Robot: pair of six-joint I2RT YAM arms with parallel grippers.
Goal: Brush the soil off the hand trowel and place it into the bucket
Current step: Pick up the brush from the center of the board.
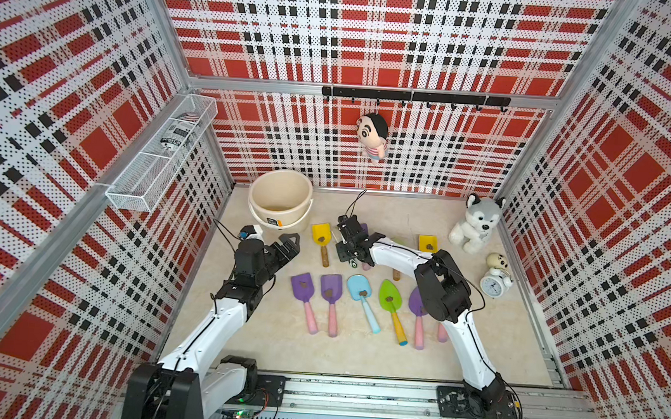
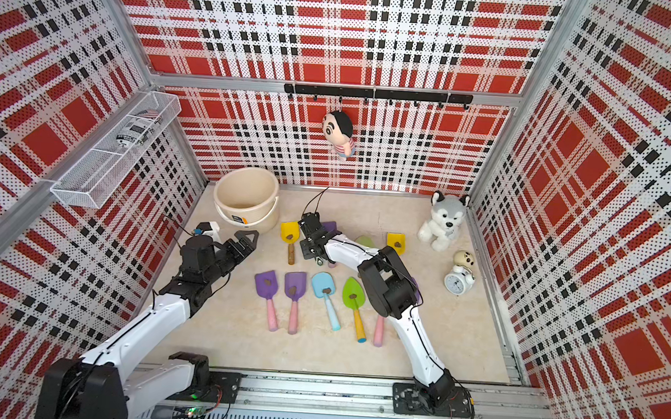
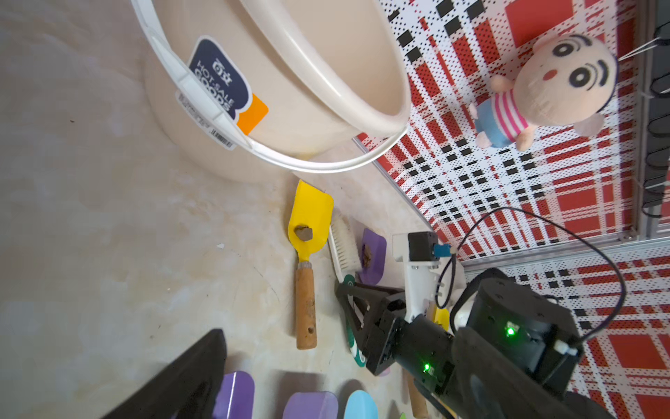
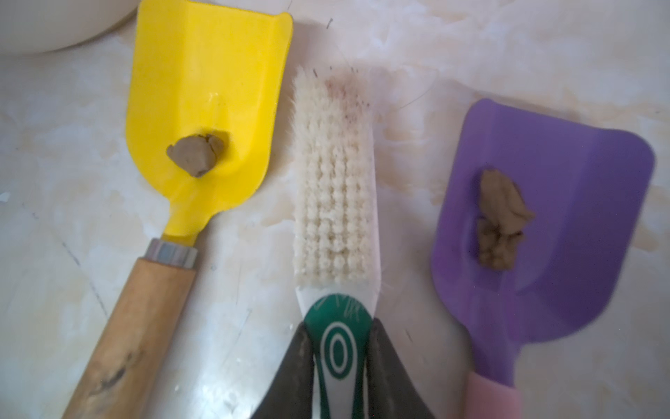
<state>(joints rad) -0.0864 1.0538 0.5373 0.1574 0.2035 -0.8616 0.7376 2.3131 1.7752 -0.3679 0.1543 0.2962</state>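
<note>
Marbled tabletop (image 1: 275,352) — right gripper (image 4: 339,337) tight on brush (image 4: 335,188); left gripper (image 1: 287,244) wide

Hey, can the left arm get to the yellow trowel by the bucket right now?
Probably yes. The open left pincer hovers beside the yellow trowel, with nothing between them; the right pincer holds the brush on its far side.

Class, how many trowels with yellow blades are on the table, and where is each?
2. One yellow trowel lies just in front of the bucket; the other yellow trowel lies near the husky toy, partly behind the right arm. The arm may hide others.
</note>
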